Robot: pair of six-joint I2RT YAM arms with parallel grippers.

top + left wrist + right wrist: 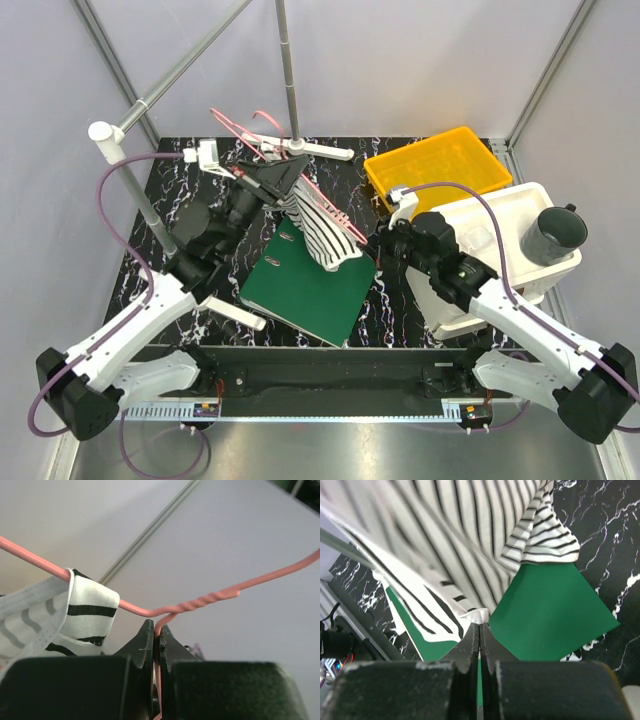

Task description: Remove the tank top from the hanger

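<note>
Left jaws closed on the neck of the thin pink wire hanger, just below its twisted join, holding it raised over the far centre-left of the worktop. Right jaws pressed together, with the white hem of the black-and-white striped tank top pinched at their tips.

Worktop: a black stone-patterned surface with white veining, enclosed by plain pale walls and grey metal corner posts. A grey metal rail slants across the far-left corner, and an upright grey pole rises at far centre. A green rectangular lever-arch binder lies flat near the middle.

Containers: a shallow orange plastic tray sits at far right. Just nearer is a white plastic tub, with a dark grey cup standing in its right end.

Tank top: soft fabric with thin dark stripes on white. In the left wrist view one strap is looped over the hanger's wire beside the neck. In the top view the body hangs slantwise from the hanger toward the right jaws. It is gathered in loose folds, and its lower edge lies over the far-right corner of the binder.
</note>
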